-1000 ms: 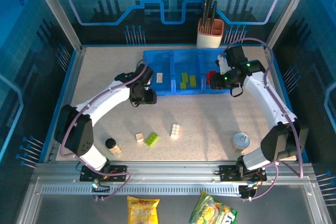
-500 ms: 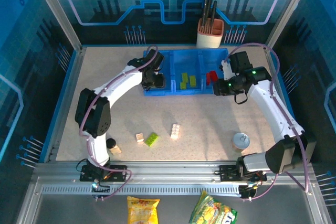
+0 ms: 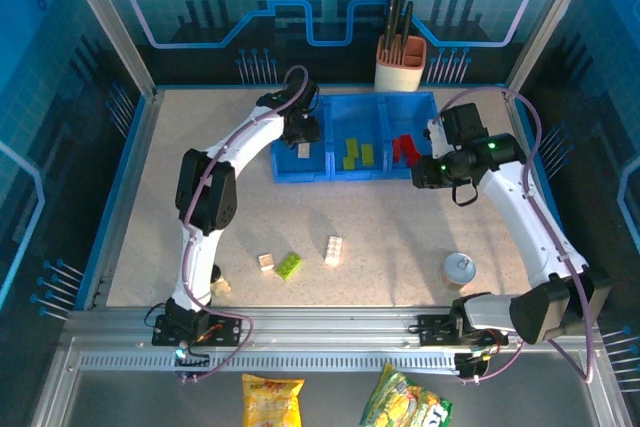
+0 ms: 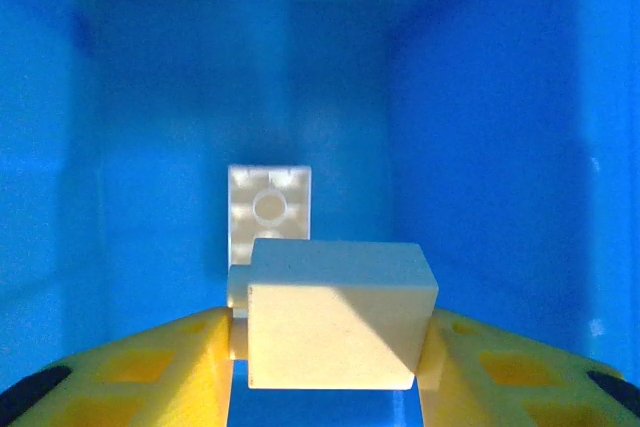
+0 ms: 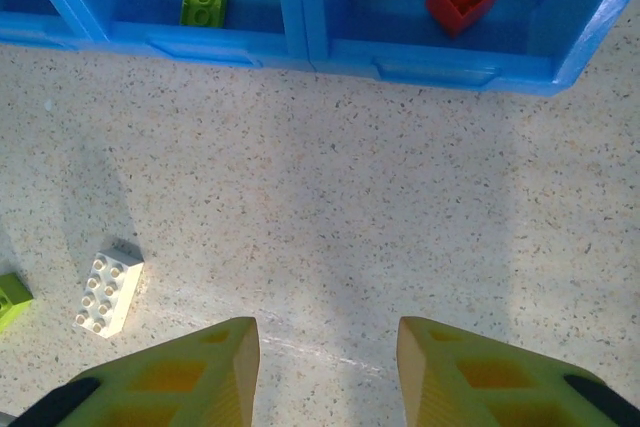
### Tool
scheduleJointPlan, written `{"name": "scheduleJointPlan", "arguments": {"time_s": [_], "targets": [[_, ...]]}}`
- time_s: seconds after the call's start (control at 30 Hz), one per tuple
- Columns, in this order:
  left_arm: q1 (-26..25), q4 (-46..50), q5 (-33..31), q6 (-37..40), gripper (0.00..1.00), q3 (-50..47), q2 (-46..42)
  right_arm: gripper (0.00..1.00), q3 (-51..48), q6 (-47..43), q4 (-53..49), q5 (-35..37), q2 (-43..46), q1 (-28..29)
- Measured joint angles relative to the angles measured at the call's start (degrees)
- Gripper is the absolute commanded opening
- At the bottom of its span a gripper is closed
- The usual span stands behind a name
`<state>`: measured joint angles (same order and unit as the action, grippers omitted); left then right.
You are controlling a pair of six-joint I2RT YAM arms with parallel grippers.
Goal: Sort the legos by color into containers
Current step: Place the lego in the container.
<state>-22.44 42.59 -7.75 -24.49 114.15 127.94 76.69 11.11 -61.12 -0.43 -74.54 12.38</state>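
Left claw (image 4: 330, 352) pinching plain-faced cream brick (image 4: 340, 312) over blue tray's left compartment (image 4: 150, 197), second cream brick (image 4: 268, 202) underside-up below, right claw (image 5: 325, 347) slightly spread, empty, above speckled worktop (image 5: 350, 197)

Worktop (image 3: 400, 217), speckled beige. It bore: blue tray (image 3: 350, 176), beige utensil holder (image 3: 400, 65), silver disc (image 3: 459, 268), loose cream brick (image 3: 266, 262), lime green brick (image 3: 289, 266), white brick (image 3: 333, 250).

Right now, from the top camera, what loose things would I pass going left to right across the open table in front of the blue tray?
Small cream brick → lime green brick → long cream brick → round silver disc.
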Motion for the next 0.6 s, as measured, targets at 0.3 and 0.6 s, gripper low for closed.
{"name": "scheduleJointPlan", "arguments": {"time_s": [0.3, 0.6], "targets": [[1.8, -1.4, -0.4, -0.6, 0.48, 10.3, 9.5, 0.42, 0.0, 0.0, -1.4, 0.3, 1.0, 0.0], [2.0, -2.3, -1.9, -0.6, 0.49, 11.4, 14.1, 0.42, 0.0, 0.0, -2.3, 0.3, 2.1, -0.1]]}}
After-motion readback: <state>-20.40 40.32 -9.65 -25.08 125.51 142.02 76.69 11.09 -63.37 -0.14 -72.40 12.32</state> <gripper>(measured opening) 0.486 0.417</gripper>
